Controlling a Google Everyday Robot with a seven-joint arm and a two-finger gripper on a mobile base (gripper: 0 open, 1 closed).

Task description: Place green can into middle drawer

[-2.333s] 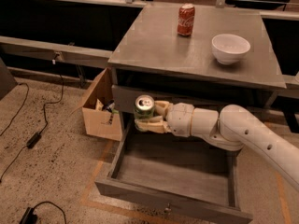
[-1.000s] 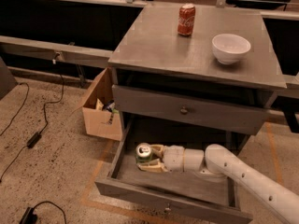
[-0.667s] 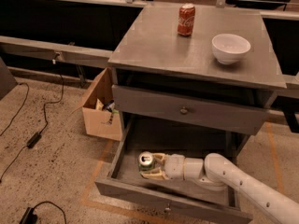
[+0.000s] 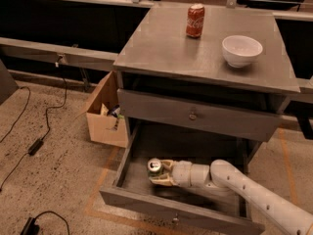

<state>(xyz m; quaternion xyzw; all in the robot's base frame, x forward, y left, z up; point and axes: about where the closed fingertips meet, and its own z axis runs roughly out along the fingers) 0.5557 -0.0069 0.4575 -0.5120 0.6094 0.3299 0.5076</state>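
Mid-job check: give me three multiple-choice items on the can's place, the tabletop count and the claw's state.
1. The small mottled-green drinks can is: A on a shelf; B inside the open deep grey drawer; C on the floor.
2. Things on the grey tabletop: A one; B four; C two.
3. The claw, in that drawer, is: A closed on the can; B wide open; C folded away.
Key: B, drawer walls surround it; C, red Coca-Cola can and white bowl; A, it wraps the can.
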